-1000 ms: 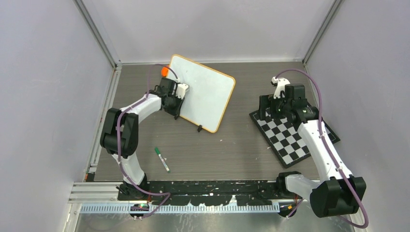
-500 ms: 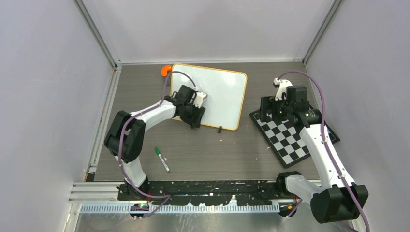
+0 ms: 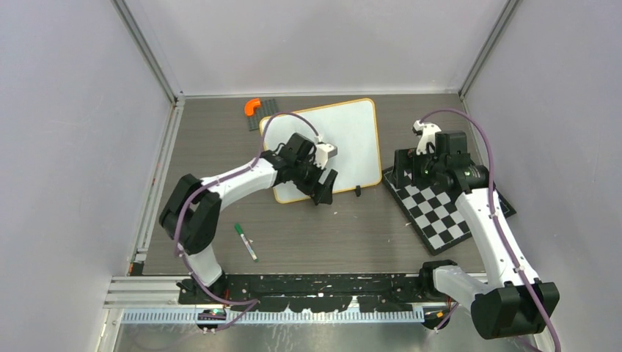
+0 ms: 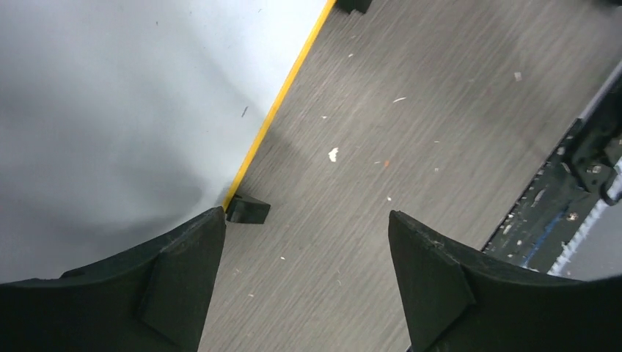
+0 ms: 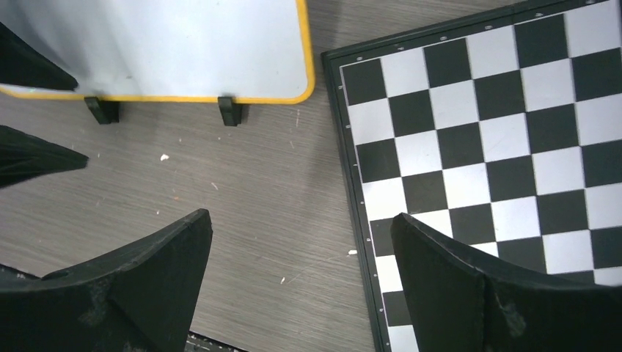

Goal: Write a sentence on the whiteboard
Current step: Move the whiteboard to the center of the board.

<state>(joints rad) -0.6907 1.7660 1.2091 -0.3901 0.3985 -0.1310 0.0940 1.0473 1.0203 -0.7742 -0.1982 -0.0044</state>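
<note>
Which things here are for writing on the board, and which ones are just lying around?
For the job:
- whiteboard, nothing written on it yet
- green marker, lying loose
- left gripper, open, at the board's near edge

Just lying about:
- checkerboard
- orange curved piece
- dark flat pieces beside it

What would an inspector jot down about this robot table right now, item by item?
Surface: grey wood-grain table, scattered pale specks.
Job's things: whiteboard lies flat, blank, no sentence seen; green marker lies loose near the left arm's base.
Clutter: checkerboard on the right; orange piece and dark strip at the back.
Hands: left hand open at the whiteboard's near edge; right hand open above the checkerboard's edge.
Cables: purple cable loops along each arm.
Surroundings: pale walls, metal frame posts.
</note>
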